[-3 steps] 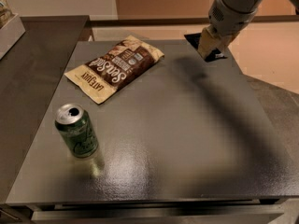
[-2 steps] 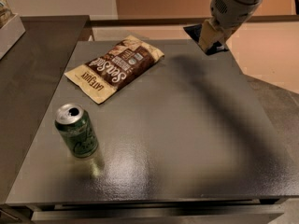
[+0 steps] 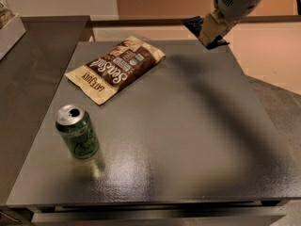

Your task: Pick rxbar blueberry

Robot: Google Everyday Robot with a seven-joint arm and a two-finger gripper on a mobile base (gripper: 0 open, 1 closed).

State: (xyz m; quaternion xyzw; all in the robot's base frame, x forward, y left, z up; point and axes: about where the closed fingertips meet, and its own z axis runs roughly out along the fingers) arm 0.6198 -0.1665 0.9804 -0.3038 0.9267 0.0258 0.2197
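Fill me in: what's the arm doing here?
The arm's gripper is up over the far right corner of the table, shut on the rxbar blueberry. The dark navy wrapper sticks out on either side of the gripper and is off the tabletop. The Late July chip bag lies flat at the far left, and the green drink can stands upright near the front left. The gripper touches neither.
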